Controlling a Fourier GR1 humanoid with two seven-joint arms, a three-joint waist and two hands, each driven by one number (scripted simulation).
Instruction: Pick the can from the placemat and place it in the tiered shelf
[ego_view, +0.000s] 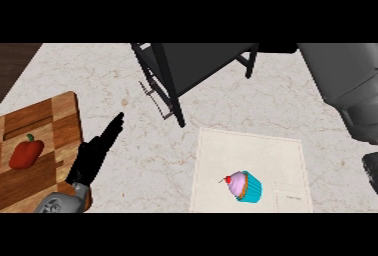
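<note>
We see no can: the placemat (251, 150), left of our right robot hand (371, 172), bears only a cupcake (244, 186). Whether that hand grasps the can we cannot tell. If so, we should carry it level to the shelf (207, 60), up-left of it; our left robot hand (94, 152) lies released

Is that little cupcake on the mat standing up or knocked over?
Tipped over: the cupcake lies on its side on the placemat, cherry pointing left, blue wrapper right.
</note>
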